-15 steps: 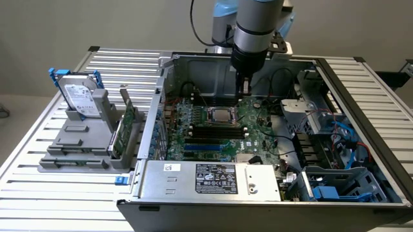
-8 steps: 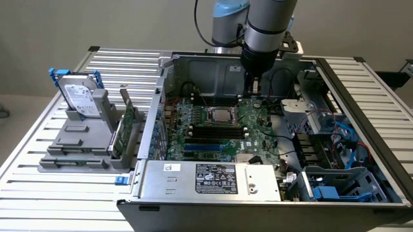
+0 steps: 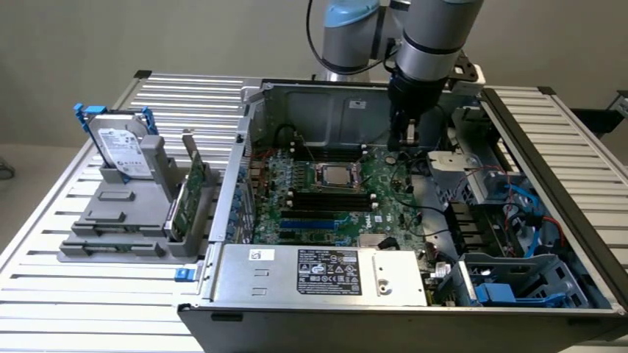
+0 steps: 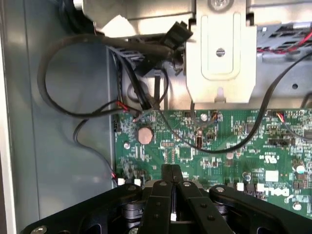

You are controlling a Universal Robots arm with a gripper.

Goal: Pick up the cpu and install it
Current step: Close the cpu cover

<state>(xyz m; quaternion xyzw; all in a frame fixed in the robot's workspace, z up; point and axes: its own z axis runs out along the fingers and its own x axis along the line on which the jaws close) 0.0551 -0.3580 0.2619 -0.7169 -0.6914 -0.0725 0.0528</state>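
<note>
silver cpu [image 3: 339,175] in socket [image 3: 318,176], edges unclear; tool [image 4: 171,169] closed.

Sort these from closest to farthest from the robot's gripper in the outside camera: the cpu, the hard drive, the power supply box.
From the gripper:
1. cpu, on the motherboard, just to the exterior view's left.
2. power supply box, at the case's near edge.
3. hard drive, outside the case, far on the exterior view's left.

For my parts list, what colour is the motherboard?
The motherboard is green, clearest in the wrist view.
</note>
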